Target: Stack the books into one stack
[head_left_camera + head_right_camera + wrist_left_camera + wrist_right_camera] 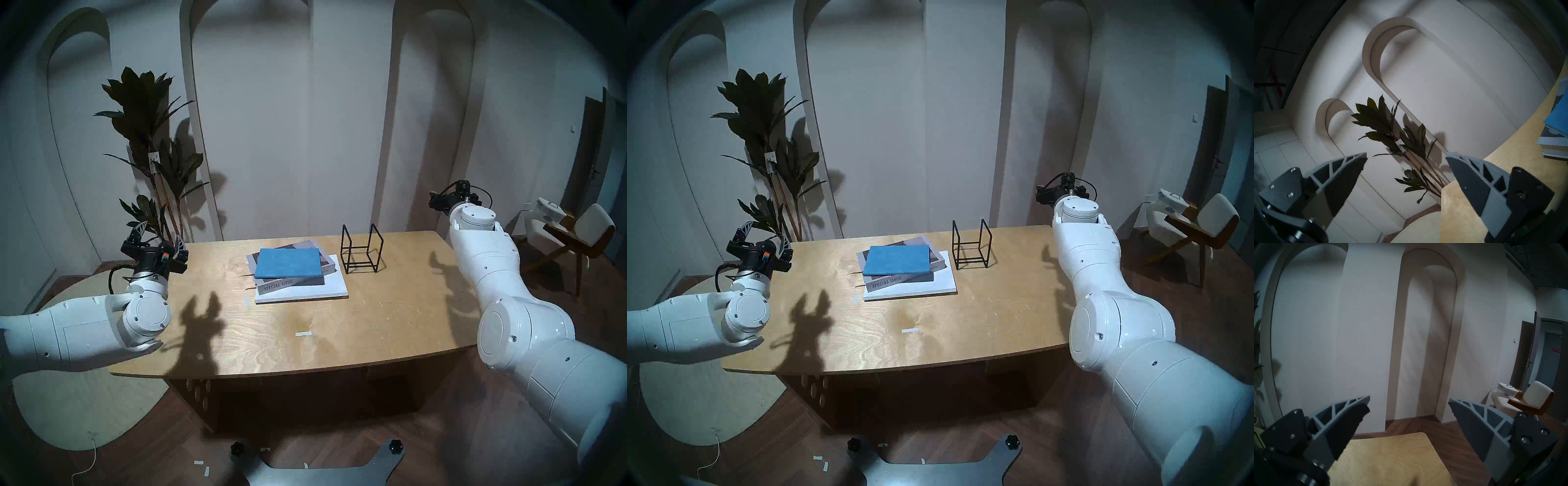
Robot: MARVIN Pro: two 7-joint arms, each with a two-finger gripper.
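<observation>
Blue book tops stack – bare table around – rack beside

Three books are being carried by the pale wooden table: a blue hardcover upon a thick grey "SPECIAL ISSUE" volume, upon a large white book, beside a black wire rack.

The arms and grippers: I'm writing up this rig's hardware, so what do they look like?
Both arms are glossy white, built of rounded segments with round joint caps. The left gripper has a black body with a small orange-and-green part and a black cable looping by the wrist. The right gripper also has a black base with cables. Each carries two grey, curved, tapering fingers with triangular cut-outs and dark inner pads.
</observation>
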